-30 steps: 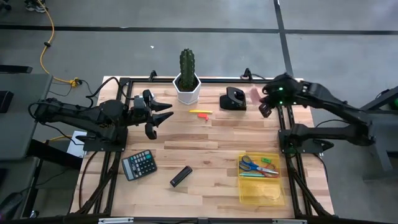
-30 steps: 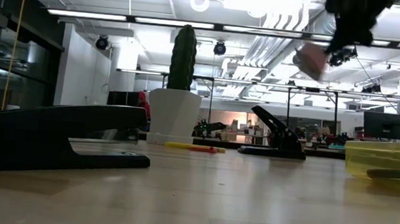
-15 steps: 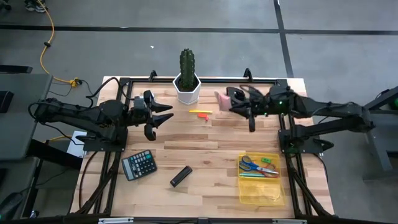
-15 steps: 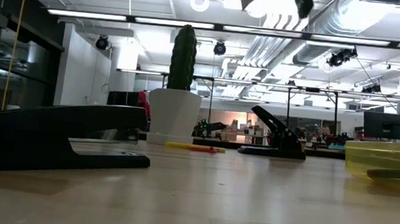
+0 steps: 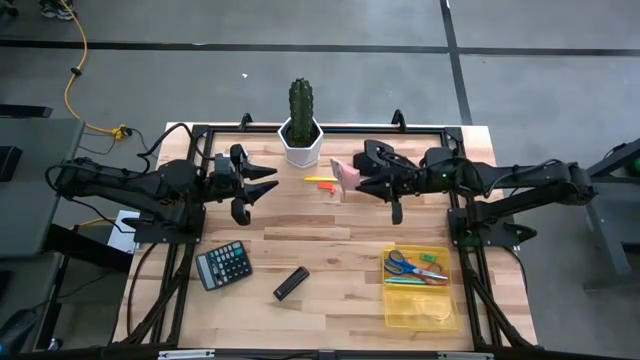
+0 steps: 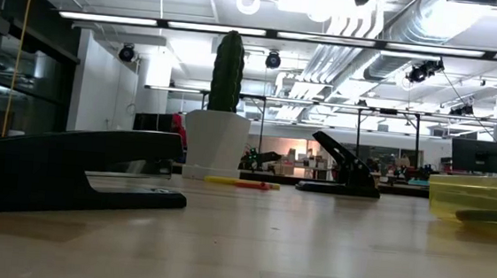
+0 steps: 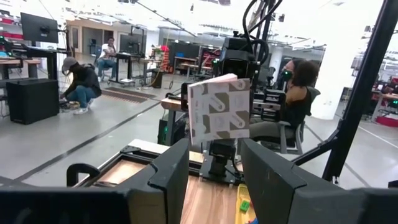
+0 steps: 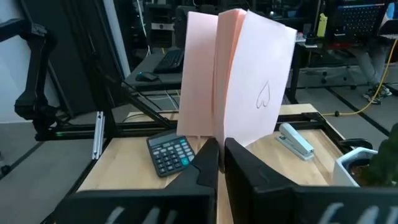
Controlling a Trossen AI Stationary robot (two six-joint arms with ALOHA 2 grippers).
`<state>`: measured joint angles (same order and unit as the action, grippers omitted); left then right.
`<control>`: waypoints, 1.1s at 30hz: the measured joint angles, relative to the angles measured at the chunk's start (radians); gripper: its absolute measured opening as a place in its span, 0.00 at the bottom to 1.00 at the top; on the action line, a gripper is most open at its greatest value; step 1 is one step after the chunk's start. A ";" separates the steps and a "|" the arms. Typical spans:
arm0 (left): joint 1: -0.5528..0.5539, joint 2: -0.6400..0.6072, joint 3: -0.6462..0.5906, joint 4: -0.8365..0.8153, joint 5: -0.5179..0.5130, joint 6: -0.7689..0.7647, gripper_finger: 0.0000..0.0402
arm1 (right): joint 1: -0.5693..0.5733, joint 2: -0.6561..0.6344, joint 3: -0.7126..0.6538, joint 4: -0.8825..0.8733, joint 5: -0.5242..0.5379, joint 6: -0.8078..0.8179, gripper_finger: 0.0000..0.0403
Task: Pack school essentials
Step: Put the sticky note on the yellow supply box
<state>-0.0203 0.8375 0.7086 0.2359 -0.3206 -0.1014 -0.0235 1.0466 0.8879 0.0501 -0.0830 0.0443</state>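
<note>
The right hand (image 5: 352,181) is pressed together on a pink sticky-note pad (image 5: 343,177), held aloft above the rear middle of the desk (image 5: 330,265), just beside the yellow and red marker (image 5: 322,181) in the high view. In the right wrist view the pad (image 8: 233,81) stands upright on edge between the fingers (image 8: 252,174), pinched at its lower edge, its pages fanned slightly apart and a small heart drawn on the facing sheet. From the left wrist view the same pad (image 7: 219,110) shows a patterned face turned toward the left arm. The left hand (image 5: 262,186) hovers over the rear left part of the desk with its fingers spread and nothing between them. The potted cactus (image 5: 301,125) stands at the rear edge, near the pad. The yellow tray (image 5: 420,310) sits near the right front corner, close to the desk's right edge, holding blue-handled scissors (image 5: 402,265) and pens (image 5: 415,281); its front half is uncovered. The calculator (image 5: 223,265) and the black stapler (image 5: 291,283) lie at front left and front centre, well apart from the tray. Bare wood lies between the held pad and the tray.
</note>
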 joint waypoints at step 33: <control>0.000 0.000 0.000 -0.003 -0.004 0.000 0.34 | 0.343 0.000 0.000 -0.848 -0.042 0.452 0.00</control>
<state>-0.0200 0.8375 0.7086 0.2329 -0.3244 -0.1013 0.3192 1.0470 0.8879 -0.7982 -0.1249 0.4963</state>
